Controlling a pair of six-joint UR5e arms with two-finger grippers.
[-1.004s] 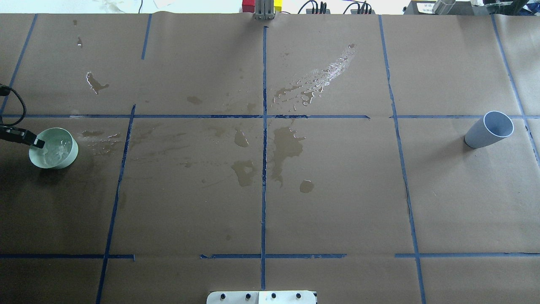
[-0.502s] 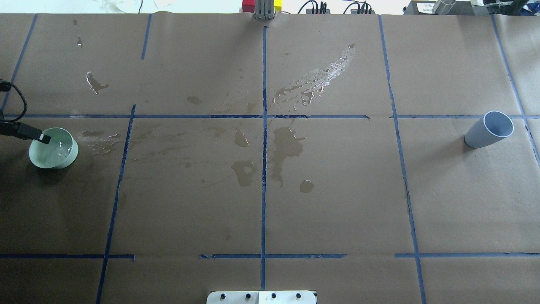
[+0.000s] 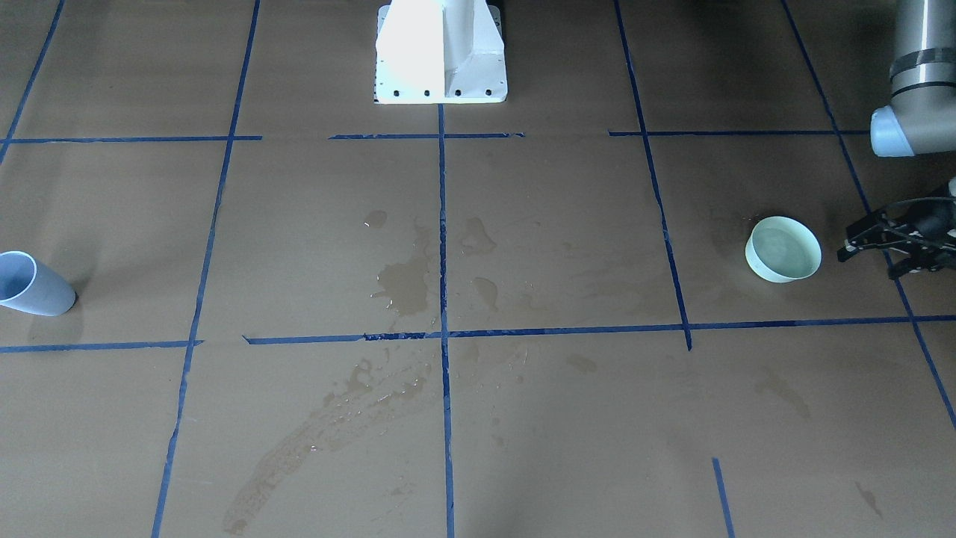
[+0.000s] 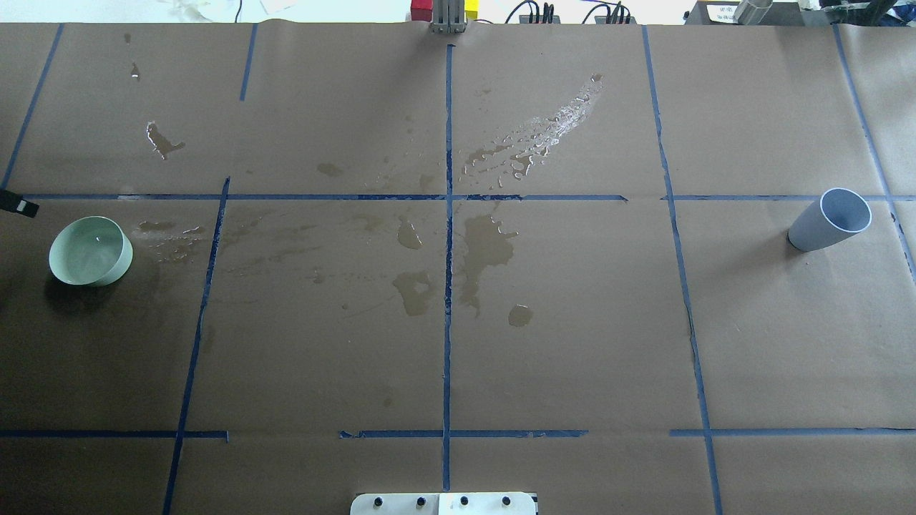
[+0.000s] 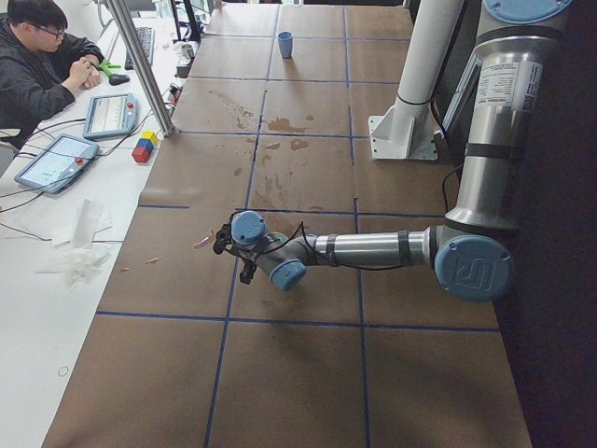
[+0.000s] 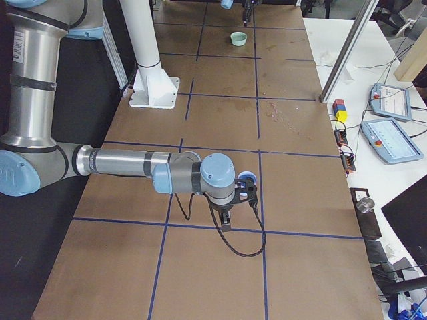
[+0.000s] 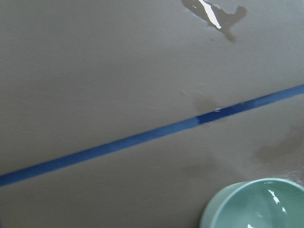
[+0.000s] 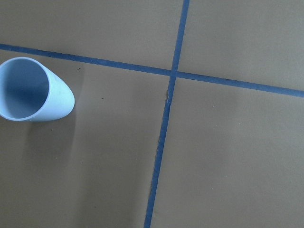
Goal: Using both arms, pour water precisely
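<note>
A pale green bowl (image 4: 120, 266) stands at the table's left end and holds the water (image 4: 84, 247), which has a glossy surface. It also shows in the front view (image 3: 777, 275) and the left wrist view (image 7: 223, 204). My left gripper (image 3: 866, 258) is open and empty, a short way off the bowl's outer side; only a tip shows in the overhead view (image 4: 21, 206). A light blue cup (image 4: 830, 219) stands empty at the right end. My right gripper (image 6: 227, 217) hovers beside the cup (image 6: 247, 178); it is open.
Spilled water marks the brown paper around the centre line (image 4: 486, 243) and further back (image 4: 551, 129), with small patches beside the bowl (image 4: 168, 232). The white pedestal (image 3: 441, 52) stands at the robot's side. Blue tape lines divide the table.
My left gripper, which had a finger over the bowl's rim, has let go and pulled back to the left, almost out of the overhead view. The bowl and cup stay put.
</note>
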